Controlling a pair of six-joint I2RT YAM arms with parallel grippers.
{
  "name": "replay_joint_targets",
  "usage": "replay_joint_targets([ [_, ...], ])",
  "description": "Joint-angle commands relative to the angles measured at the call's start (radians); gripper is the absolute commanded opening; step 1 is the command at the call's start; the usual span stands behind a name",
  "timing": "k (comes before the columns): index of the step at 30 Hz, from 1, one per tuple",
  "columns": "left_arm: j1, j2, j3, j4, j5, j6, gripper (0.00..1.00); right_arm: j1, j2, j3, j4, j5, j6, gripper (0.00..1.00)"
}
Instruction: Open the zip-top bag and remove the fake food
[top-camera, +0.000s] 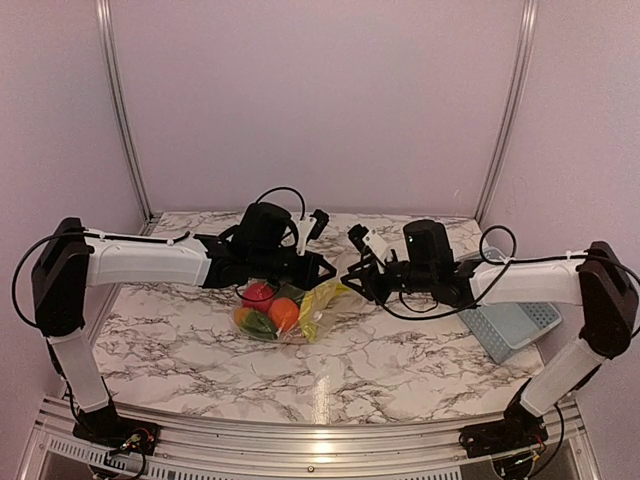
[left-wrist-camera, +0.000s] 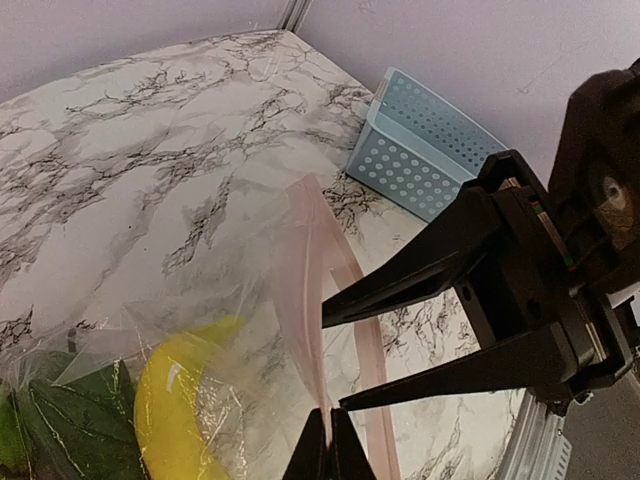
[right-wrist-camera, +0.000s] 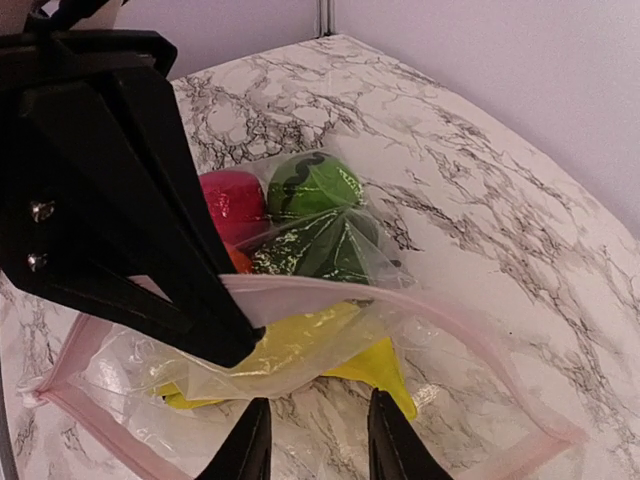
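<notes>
L gripper (left-wrist-camera: 327, 440) pinches zip-top bag (left-wrist-camera: 305, 270); fake food (right-wrist-camera: 315, 185) half-hidden; R gripper (right-wrist-camera: 318, 412) agape.

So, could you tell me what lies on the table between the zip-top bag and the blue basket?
Only bare marble table separates zip-top bag and basket, in the left wrist view.

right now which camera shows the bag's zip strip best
Right wrist: the pink zip strip runs across the frame as an open loop. Left wrist shows one stretch of it, pinched in the left fingers. Top external shows only the small zip-top bag, strip indistinct.
</notes>
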Motion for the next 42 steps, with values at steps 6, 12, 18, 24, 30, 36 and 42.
replay_joint_targets([
  [6,-0.004,0.025,0.028,-0.041,0.052,0.036,0.00,0.006,0.178,0.041,0.141,0.064,-0.150,0.31],
  [12,-0.003,0.037,0.035,-0.066,0.064,0.047,0.00,0.007,0.258,0.011,0.255,0.069,-0.194,0.37],
  [18,0.006,0.042,0.041,-0.088,0.091,0.062,0.00,0.004,0.307,-0.006,0.300,0.073,-0.245,0.39],
  [24,0.019,0.051,0.040,-0.095,0.144,0.066,0.00,-0.024,0.335,-0.037,0.315,0.022,-0.265,0.43],
  [30,0.029,0.054,0.039,-0.111,0.171,0.086,0.00,-0.072,0.315,-0.105,0.391,-0.051,-0.264,0.42],
  [36,0.029,0.057,0.032,-0.154,0.185,0.124,0.00,-0.090,0.341,-0.074,0.353,-0.067,-0.308,0.42],
  [42,0.028,0.066,0.021,-0.155,0.197,0.134,0.00,-0.090,0.391,-0.007,0.287,-0.066,-0.347,0.34],
])
